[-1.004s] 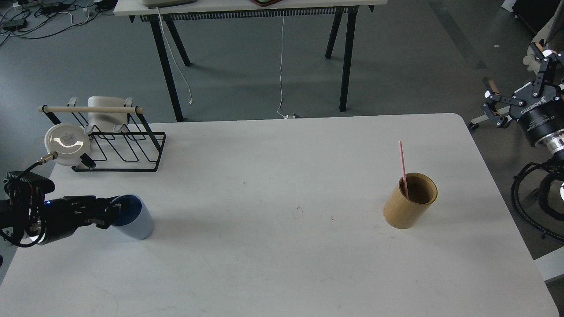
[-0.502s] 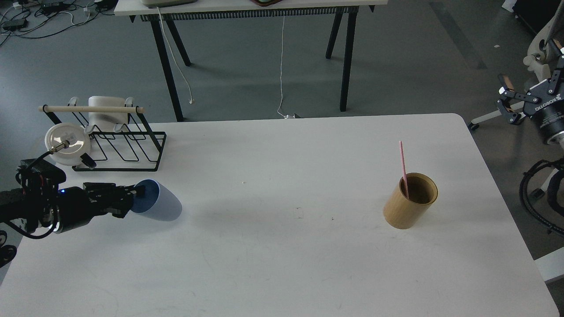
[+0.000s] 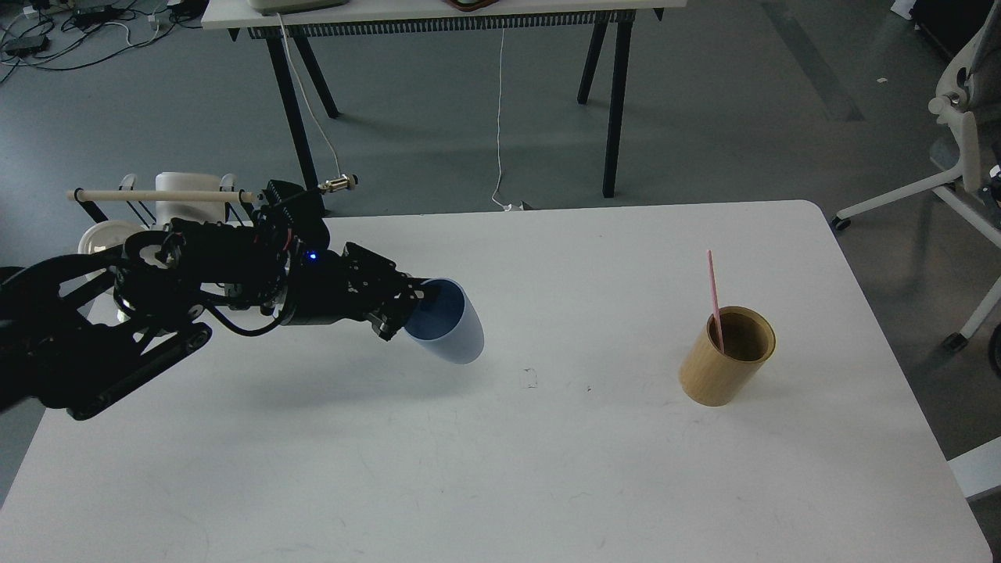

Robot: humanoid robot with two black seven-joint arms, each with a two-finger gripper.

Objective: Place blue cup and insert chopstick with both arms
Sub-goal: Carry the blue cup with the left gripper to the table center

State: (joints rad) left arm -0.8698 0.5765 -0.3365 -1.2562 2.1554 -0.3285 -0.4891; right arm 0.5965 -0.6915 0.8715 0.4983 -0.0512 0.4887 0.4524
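Note:
My left gripper (image 3: 414, 309) is shut on the rim of the blue cup (image 3: 450, 332) and holds it tilted above the white table (image 3: 500, 469), left of centre, mouth turned toward the arm. The pink chopstick (image 3: 714, 297) stands leaning in the tan cylindrical holder (image 3: 727, 356) at the right side of the table. My right gripper is out of view.
A black wire rack (image 3: 211, 258) with a pale wooden rod and white dishes stands at the table's far left, partly hidden by my left arm. A white office chair (image 3: 962, 148) stands off the table's right edge. A second table is behind.
My left arm has lifted the blue cup and carried it right, from the table's left edge toward the centre. My right arm has drawn back out of view at the right.

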